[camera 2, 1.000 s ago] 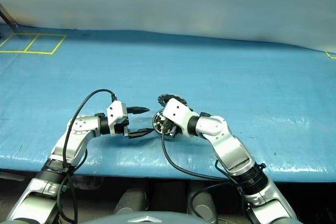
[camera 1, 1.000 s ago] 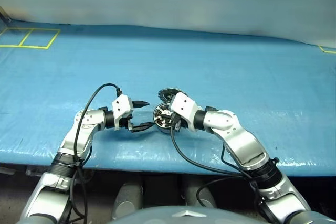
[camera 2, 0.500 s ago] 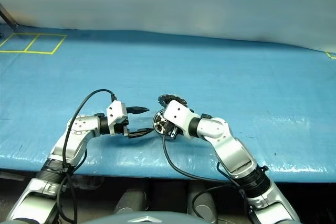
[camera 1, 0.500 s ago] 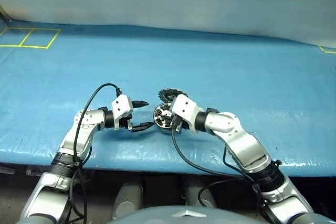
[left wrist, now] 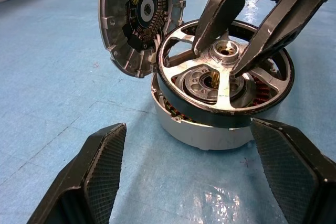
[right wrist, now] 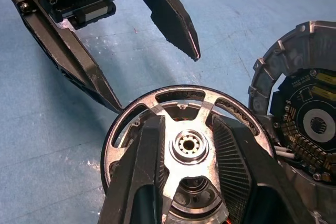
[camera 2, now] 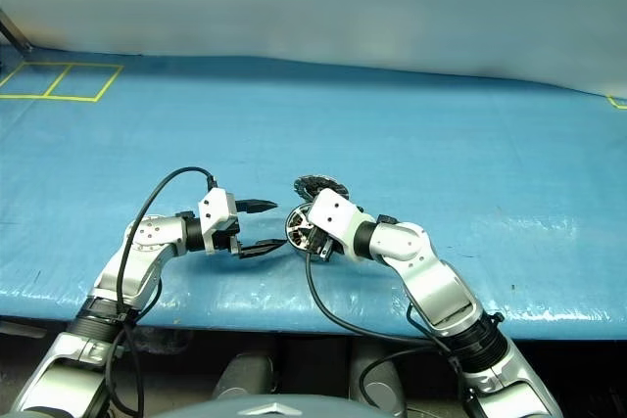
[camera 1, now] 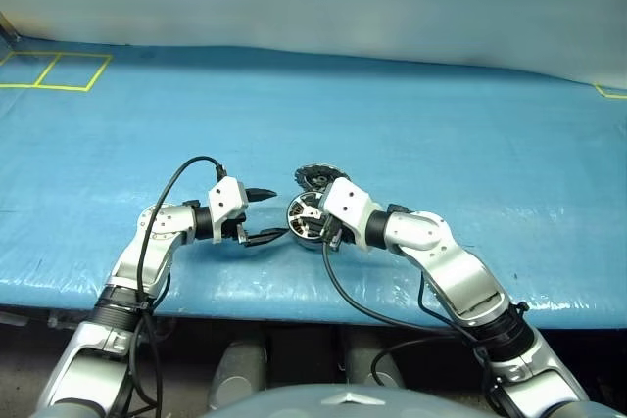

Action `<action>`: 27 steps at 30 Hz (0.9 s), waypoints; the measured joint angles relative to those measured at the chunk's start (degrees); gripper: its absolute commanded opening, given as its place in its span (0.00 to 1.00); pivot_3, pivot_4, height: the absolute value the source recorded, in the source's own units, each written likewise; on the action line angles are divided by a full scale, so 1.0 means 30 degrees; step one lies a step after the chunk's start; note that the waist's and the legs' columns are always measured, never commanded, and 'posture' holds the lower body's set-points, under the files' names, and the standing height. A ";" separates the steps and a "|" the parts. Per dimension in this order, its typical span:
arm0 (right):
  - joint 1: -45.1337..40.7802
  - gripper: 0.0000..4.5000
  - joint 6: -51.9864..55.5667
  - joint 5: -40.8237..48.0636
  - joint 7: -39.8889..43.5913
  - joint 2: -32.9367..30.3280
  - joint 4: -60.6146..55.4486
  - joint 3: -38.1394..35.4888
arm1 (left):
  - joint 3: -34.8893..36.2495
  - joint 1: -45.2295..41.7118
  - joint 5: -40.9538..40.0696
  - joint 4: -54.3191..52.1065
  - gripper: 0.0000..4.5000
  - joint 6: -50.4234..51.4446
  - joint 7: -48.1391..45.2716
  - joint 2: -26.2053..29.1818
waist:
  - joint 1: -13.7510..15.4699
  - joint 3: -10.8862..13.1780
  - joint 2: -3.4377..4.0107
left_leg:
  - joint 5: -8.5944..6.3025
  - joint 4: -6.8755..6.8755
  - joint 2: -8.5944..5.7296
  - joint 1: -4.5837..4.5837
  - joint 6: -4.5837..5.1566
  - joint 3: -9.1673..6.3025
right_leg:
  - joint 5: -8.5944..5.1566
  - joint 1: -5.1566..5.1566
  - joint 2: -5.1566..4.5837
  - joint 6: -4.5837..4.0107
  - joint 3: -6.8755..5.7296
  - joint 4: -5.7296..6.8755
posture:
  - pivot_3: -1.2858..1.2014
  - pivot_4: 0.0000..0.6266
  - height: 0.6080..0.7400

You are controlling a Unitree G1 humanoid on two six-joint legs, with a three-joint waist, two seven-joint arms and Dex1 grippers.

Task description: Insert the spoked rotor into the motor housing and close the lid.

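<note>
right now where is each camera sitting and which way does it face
Left and right eye views: on the head, looking forward and down at the blue table; both arms show.
Left wrist view: on the left wrist, looking between the open left hand at the spoked rotor, motor housing and lid.
Right wrist view: on the right wrist; the right hand pinches the rotor's hub.
Both wrist views share the rotor and lid.

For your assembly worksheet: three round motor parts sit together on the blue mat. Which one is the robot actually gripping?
The spoked rotor: the right gripper pinches its central hub. The motor housing sits under it, and the lid stands open beside them, ungripped.
</note>
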 measured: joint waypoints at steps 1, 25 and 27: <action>0.0000 0.13 -0.0027 0.0019 0.0014 -0.0002 0.0000 0.0005 | 0.0001 0.0000 0.0021 0.0000 0.91 -0.0003 0.0006 0.0000 | 0.0002 0.0000 0.0000 | 0.0000 -0.0001 0.0000 0.0000 0.0000 -0.0001 | 0.0000 0.0000 0.0000 0.0000 0.0000 0.0000 | 0.52 0.24 1.00; 0.0721 0.08 -0.0183 0.2587 -0.0347 0.0953 -0.0556 -0.2158 | 0.0007 0.0009 0.0038 0.0175 0.91 -0.0046 0.0079 -0.0023 | 0.0004 0.0003 0.0001 | 0.0000 -0.0009 0.0002 -0.0012 -0.0001 0.0002 | -0.0003 -0.0016 0.0000 -0.0005 0.0000 0.0000 | 0.52 0.24 1.00; 0.0841 0.08 -0.0013 0.2590 -0.0487 0.0867 -0.0549 -0.2230 | 0.0030 0.0022 0.0040 0.0178 0.91 -0.0054 0.0139 -0.0023 | 0.0004 0.0003 0.0001 | -0.0001 -0.0011 0.0002 -0.0017 -0.0001 0.0003 | -0.0003 -0.0023 0.0000 -0.0006 0.0001 -0.0001 | 0.52 0.24 1.00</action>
